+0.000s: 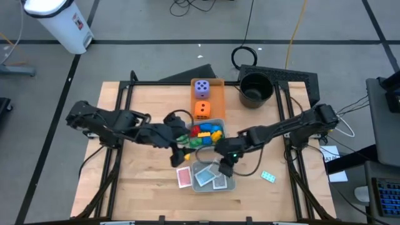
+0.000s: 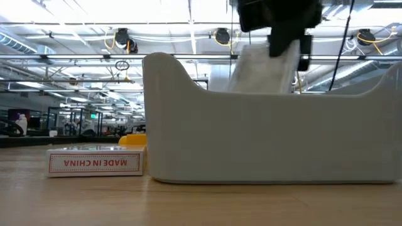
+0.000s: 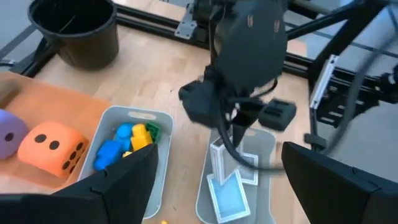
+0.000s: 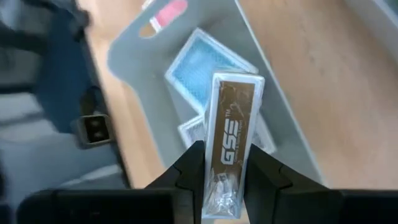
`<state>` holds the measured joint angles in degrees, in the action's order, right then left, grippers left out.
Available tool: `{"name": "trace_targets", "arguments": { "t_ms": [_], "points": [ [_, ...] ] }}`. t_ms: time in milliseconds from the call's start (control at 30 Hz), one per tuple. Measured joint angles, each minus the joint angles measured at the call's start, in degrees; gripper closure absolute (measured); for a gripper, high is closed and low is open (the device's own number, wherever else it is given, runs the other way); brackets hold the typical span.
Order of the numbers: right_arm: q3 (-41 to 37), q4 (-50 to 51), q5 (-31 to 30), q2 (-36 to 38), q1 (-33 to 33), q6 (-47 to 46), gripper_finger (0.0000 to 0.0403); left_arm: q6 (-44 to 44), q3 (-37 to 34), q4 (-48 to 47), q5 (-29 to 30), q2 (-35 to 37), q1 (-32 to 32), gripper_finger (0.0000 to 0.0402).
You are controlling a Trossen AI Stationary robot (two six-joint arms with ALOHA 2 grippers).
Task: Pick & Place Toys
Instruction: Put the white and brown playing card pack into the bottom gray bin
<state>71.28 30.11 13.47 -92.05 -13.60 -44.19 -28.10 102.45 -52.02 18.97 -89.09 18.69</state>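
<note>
From the remote station I watched the right pincer [image 4: 222, 177] clamp a slim, film-wrapped card pack with a brown printed edge [image 4: 231, 134], holding it on edge above the grey rectangular plastic tray with rounded corners [image 1: 229, 185]. I judged that the upright hold let the pack drop in beside a glossy blue-backed card pack and a grey-backed one already lying flat in that tray. A pink card pack [image 1: 184, 177] lay on the pale wooden tabletop [image 1: 137, 181] touching the tray's side, and a small teal piece with rows of bumps lay well apart to the right; both, in my view, remained to be collected. The left pincer [image 1: 177, 149] hung with its jaws wide and empty near the second grey tray [image 3: 119, 114], which held smooth red, yellow, blue and green plastic bricks [image 1: 205, 130]. Beyond, a soft orange dotted die [image 1: 202, 110] and a purple dotted die [image 1: 201, 88] sat in line on the flat orange tray [image 1: 217, 83], beside a black round bucket [image 1: 255, 89].
</note>
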Motion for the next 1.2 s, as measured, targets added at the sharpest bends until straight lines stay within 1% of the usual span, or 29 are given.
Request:
{"name": "trace_targets", "arguments": {
  "t_ms": [67, 133, 267, 400, 600, 733, 867, 967, 1067, 1200],
  "points": [
    [4.33, 4.04, -1.42, -2.64, -0.41, 3.29, 0.0336, 0.66, 0.00, -0.81, -0.58, 1.34, 0.27, 0.0055],
    [7.93, 8.31, -1.16, -4.71, -0.51, 6.00, 0.0336, 1.23, 0.00, -1.55, -1.46, 2.36, 0.59, 0.0055],
    [12.10, 11.04, 1.75, -8.36, -1.21, 9.42, 0.0336, 1.91, -2.34, -1.32, -5.93, 4.88, 1.08, 0.0055],
    [12.59, 11.32, 4.78, -9.80, -2.41, 9.58, 0.0336, 0.64, -5.91, -0.29, -7.39, 6.88, 2.25, 0.0055],
    [12.66, 11.50, 4.77, -10.21, -4.06, 10.69, 0.0336, 0.85, -11.36, 5.69, -7.66, 8.77, 4.43, 0.0055],
    [12.64, 12.24, 4.70, -10.21, -4.27, 11.94, 0.0333, 0.87, -13.62, 9.33, -8.42, 9.06, 4.81, 0.0055],
    [12.64, 12.40, 4.64, -10.24, -4.23, 13.44, 0.0334, 1.07, -14.21, 11.42, -10.38, 9.00, 4.82, 0.0055],
    [12.63, 12.62, 4.97, -11.06, -3.85, 14.29, 0.0333, 1.95, -14.21, 12.79, -10.49, 9.06, 4.82, 0.0055],
    [12.60, 13.20, 6.05, -11.08, -3.77, 15.21, 0.0324, 2.32, -14.23, 13.30, -10.48, 9.02, 4.80, 0.0055],
    [12.56, 13.00, 5.89, -11.08, -3.69, 16.49, 0.0319, 2.36, -14.23, 13.16, -10.49, 9.02, 4.58, 0.0055]
  ]
}}
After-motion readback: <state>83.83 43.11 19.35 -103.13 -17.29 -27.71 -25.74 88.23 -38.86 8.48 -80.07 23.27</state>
